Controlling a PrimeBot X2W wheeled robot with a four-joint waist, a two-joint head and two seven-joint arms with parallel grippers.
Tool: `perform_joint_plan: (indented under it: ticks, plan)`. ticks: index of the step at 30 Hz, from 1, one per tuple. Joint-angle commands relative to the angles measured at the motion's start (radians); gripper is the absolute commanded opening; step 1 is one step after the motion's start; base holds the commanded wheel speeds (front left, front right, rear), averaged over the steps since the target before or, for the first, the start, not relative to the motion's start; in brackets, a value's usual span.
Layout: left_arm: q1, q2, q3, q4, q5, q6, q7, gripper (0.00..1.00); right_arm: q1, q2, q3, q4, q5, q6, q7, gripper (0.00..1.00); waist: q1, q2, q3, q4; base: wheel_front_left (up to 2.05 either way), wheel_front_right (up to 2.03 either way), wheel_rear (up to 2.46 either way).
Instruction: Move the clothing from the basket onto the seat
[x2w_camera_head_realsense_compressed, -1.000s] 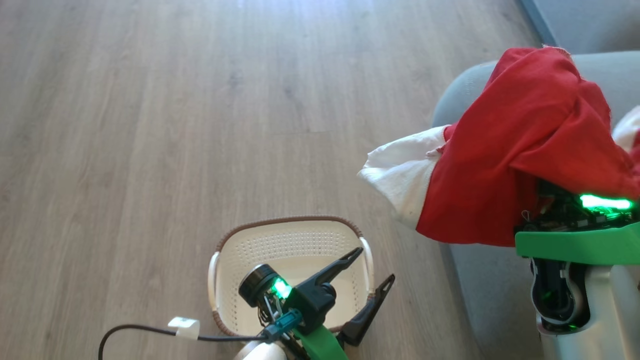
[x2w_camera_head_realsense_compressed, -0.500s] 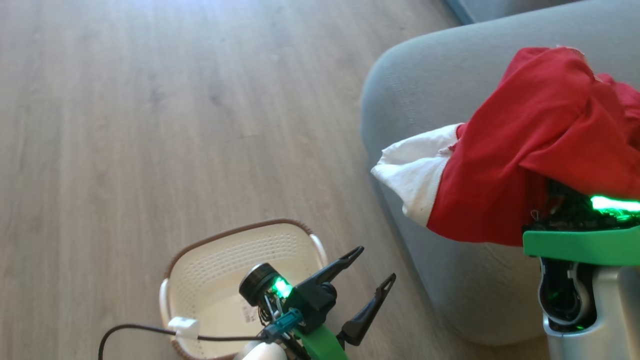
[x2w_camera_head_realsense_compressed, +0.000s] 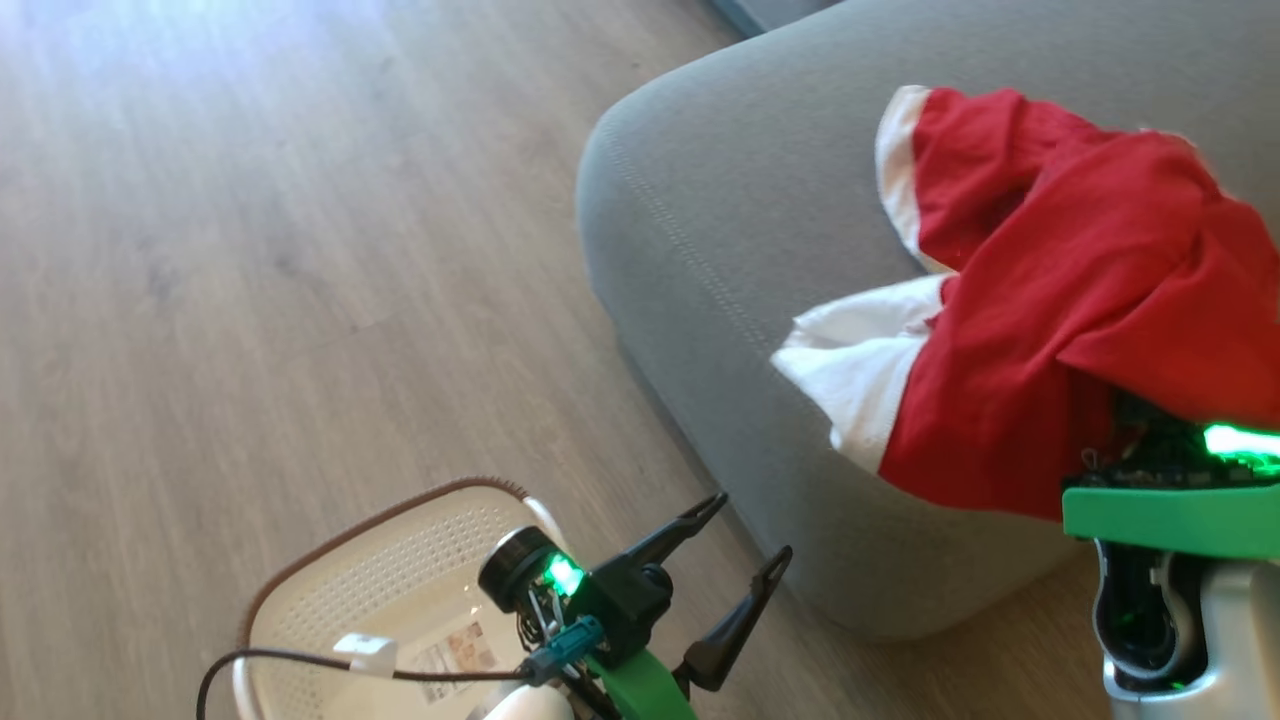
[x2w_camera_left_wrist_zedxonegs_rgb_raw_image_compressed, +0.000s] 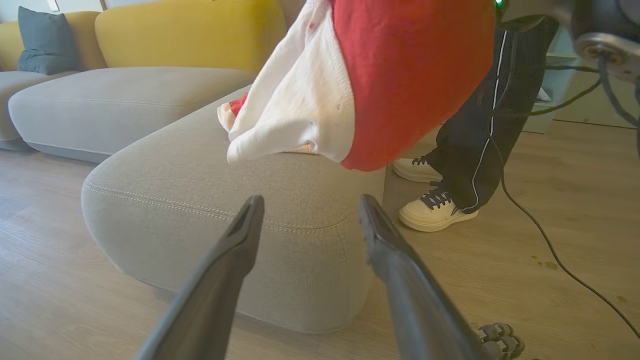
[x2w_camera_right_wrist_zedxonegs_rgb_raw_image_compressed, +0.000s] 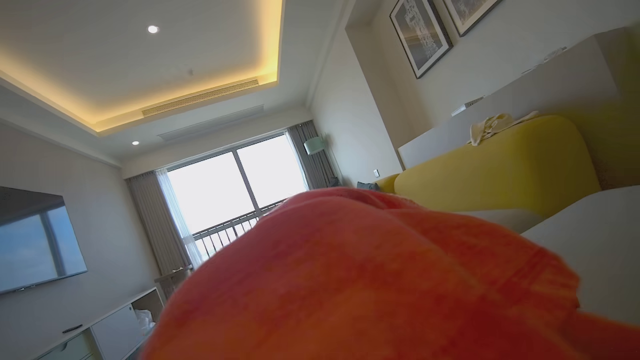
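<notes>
With the basket (x2w_camera_head_realsense_compressed: 370, 515) seen empty, the clothing (x2w_camera_head_realsense_compressed: 1050, 330) is held draped above the seat (x2w_camera_head_realsense_compressed: 720, 200) by the closed right end effector (x2w_camera_head_realsense_compressed: 1140, 450), so carrying it to the basket and its release are judged left to do; the left end effector (x2w_camera_head_realsense_compressed: 748, 528) is spread wide, empty.

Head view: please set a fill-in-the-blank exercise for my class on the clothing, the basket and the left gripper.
The clothing hanging from the right arm is white and ____. The left gripper has its jaws ____. The basket stands on the wooden ____. Missing words: red; open; floor.
</notes>
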Motion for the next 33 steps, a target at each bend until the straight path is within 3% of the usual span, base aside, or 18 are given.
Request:
perform_joint_plan:
  ticks: [1,19,25,33]
  plan:
    - [-0.025,-0.002,0.030,-0.028,-0.004,-0.001,-0.005,1.00,-0.014,0.005,0.021,-0.039,0.002,0.000,-0.002,0.00,0.0000,0.0000,-0.004,-0.027,0.00,0.00,0.00]
    - [-0.013,-0.002,0.002,-0.011,-0.005,-0.001,-0.005,1.00,0.012,0.005,-0.041,-0.040,-0.005,0.000,-0.002,0.00,0.0000,0.0000,-0.001,-0.034,0.00,0.00,0.00]
    - [-0.016,0.008,-0.006,-0.012,-0.003,-0.001,-0.005,1.00,-0.006,0.004,-0.065,0.048,-0.073,0.000,-0.002,0.00,0.0000,0.0000,0.021,-0.007,0.00,0.00,0.00]
    - [-0.071,0.054,-0.017,-0.029,-0.004,-0.001,-0.005,1.00,-0.149,-0.087,-0.105,0.176,-0.074,0.000,-0.002,0.00,0.0000,0.0000,0.128,0.065,0.00,0.00,0.00]
